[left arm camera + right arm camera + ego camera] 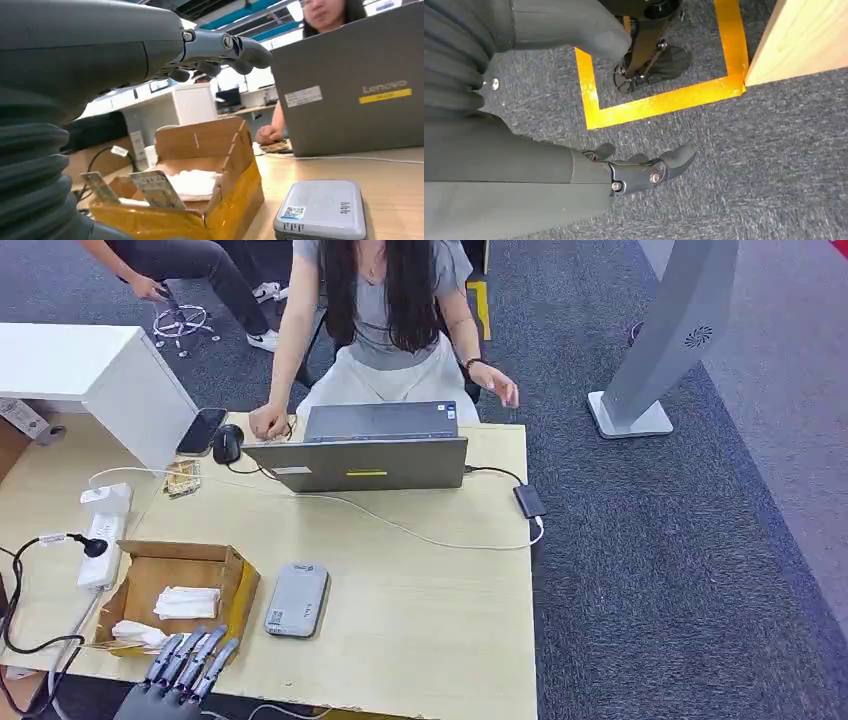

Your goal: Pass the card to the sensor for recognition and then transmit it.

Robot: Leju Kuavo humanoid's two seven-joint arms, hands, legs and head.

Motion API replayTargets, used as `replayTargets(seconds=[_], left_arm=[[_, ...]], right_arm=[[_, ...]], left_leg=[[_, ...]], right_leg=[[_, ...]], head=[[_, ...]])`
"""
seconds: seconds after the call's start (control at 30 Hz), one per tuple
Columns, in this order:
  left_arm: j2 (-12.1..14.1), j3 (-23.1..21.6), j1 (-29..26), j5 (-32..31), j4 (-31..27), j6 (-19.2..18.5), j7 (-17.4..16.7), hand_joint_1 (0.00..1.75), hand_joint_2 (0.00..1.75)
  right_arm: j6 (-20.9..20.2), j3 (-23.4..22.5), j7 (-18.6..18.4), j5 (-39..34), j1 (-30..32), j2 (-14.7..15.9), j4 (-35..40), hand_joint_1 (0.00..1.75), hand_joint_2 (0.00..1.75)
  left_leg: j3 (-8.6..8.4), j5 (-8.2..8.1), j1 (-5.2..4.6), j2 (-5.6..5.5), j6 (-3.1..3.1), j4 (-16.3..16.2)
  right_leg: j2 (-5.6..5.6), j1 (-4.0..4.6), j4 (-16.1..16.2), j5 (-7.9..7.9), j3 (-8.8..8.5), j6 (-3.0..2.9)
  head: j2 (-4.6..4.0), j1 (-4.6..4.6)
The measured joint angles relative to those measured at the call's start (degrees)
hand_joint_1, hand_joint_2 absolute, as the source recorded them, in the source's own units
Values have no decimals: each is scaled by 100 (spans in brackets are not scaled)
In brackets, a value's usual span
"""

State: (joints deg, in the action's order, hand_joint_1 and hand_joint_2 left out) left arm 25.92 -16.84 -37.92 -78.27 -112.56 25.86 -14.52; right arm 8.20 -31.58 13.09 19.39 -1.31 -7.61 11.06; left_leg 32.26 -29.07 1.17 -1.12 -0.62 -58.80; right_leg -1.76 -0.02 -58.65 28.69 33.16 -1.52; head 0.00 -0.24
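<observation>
While the left hand (180, 668) hovers at the table's near edge, its fingers (205, 650) extended side by side and holding nothing, the patterned cards (156, 189) stand upright in the open brown cardboard box (238, 585) just ahead of the fingertips. A grey rounded-rectangular sensor unit (297, 599) lies beside the box. The right hand (644, 170) hangs over carpet, fingers loosely apart, empty.

A light wooden worktop (430, 610) stands on dark grey carpet (650, 570). A white cabinet (90, 365) sits at its far left corner. Yellow floor tape (664, 100) marks the carpet beside it.
</observation>
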Motion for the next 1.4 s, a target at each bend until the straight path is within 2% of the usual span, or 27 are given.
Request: replayTargets(seconds=[0.07,0.13,0.2,0.27,0.37,0.47,0.57,0.73,0.87,1.17,1.4], left_arm=[[-413,461,9,-35,135,-56,681,0,175],[-774,903,44,-96,249,-118,1217,0,175],[-1143,1322,123,-144,364,-192,1621,0,175],[-1446,1664,192,-181,452,-240,1832,0,175],[-1715,1975,248,-179,520,-264,1889,0,175],[-1877,2143,279,-184,579,-275,1911,0,175],[-2040,2276,330,-242,618,-282,2083,0,175],[-2466,2646,624,-498,749,-426,2619,0,175],[-2723,2825,876,-623,859,-500,2683,0,175],[-3053,2934,1224,-758,1040,-474,2729,0,175],[-3177,2987,1409,-776,1108,-409,2705,0,175]], right_arm=[[-26,-24,-9,70,1,0,0,0,175],[-39,-44,-13,124,2,0,0,0,175],[-41,-59,-15,175,-2,0,0,0,175],[-41,-83,-15,212,-2,0,0,0,175],[-44,-100,-15,218,-3,0,0,0,175],[-44,-122,-15,218,-3,0,2,0,175],[-54,-131,-15,240,-3,0,2,0,175],[-146,-168,-13,347,-8,0,7,0,175],[-162,-177,-7,391,-14,0,11,0,175],[-216,-199,28,424,-27,0,46,0,175],[-212,-291,28,479,-32,0,59,0,175]], left_leg=[[-1,0,-1,1,0,0],[-1,0,-1,0,0,0],[0,0,-3,-4,0,-1],[-1,0,-2,-4,0,-1],[-3,0,-2,-5,1,-1],[-4,0,-2,-8,0,-1],[-4,0,-1,-8,0,-1],[-4,1,-2,-12,0,-1],[-6,1,-2,-12,0,-1],[-8,1,-2,-14,0,-3],[-8,1,-2,-14,0,-3]], right_leg=[[0,-1,0,0,0,0],[0,-2,0,0,0,0],[4,-3,1,0,-1,0],[5,-3,1,0,-2,0],[5,-3,1,0,-2,0],[6,-3,1,0,-2,0],[6,-2,1,0,-3,0],[10,-2,1,0,-5,0],[11,-2,1,0,-7,0],[12,-3,1,0,-7,0],[12,-2,1,0,-7,0]], head=[[0,0],[0,4],[0,2],[0,0],[0,2],[0,0],[0,0],[0,-2],[0,2],[0,0],[0,-2]])
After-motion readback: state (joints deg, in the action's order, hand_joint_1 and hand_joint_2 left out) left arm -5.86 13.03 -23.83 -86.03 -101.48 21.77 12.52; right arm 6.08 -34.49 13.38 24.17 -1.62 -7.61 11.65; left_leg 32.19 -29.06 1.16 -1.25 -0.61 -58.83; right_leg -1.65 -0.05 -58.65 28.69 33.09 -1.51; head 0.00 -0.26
